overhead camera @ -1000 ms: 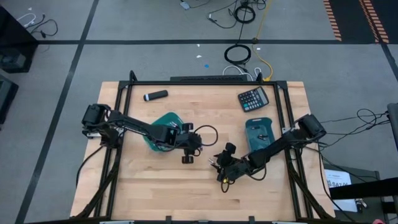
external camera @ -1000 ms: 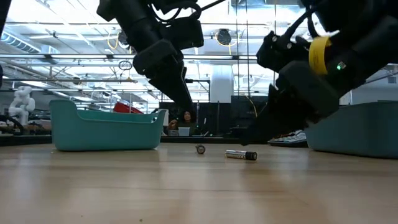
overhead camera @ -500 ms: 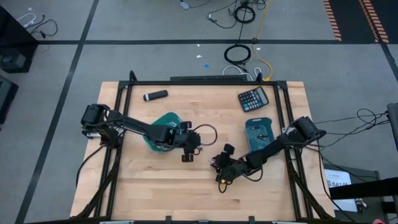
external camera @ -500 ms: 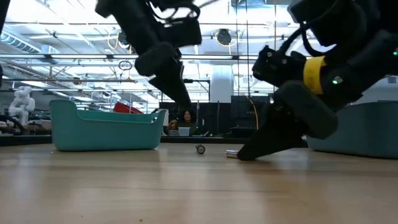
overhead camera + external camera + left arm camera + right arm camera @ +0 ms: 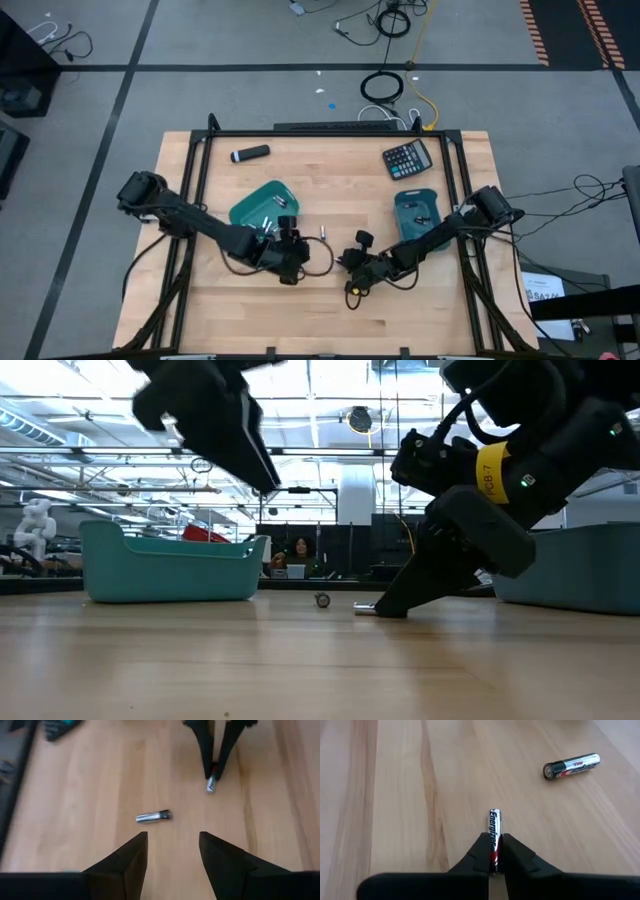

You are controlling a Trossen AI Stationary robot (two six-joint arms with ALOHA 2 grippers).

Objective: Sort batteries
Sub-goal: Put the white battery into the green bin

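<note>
Right wrist view shows the right gripper [image 5: 494, 851] clamped on a thin battery [image 5: 493, 836] lying mid-table, so lifting toward a bin seems next, while the left gripper [image 5: 172, 851] hovers spread near another battery [image 5: 153, 816]

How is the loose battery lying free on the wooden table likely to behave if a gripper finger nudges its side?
The loose battery is a smooth cylinder lying on its side on flat bare wood, so it would probably roll. It looks rigid and metal-cased, so it should not bend. The thinner battery between the right gripper fingers probably cannot roll.
</note>
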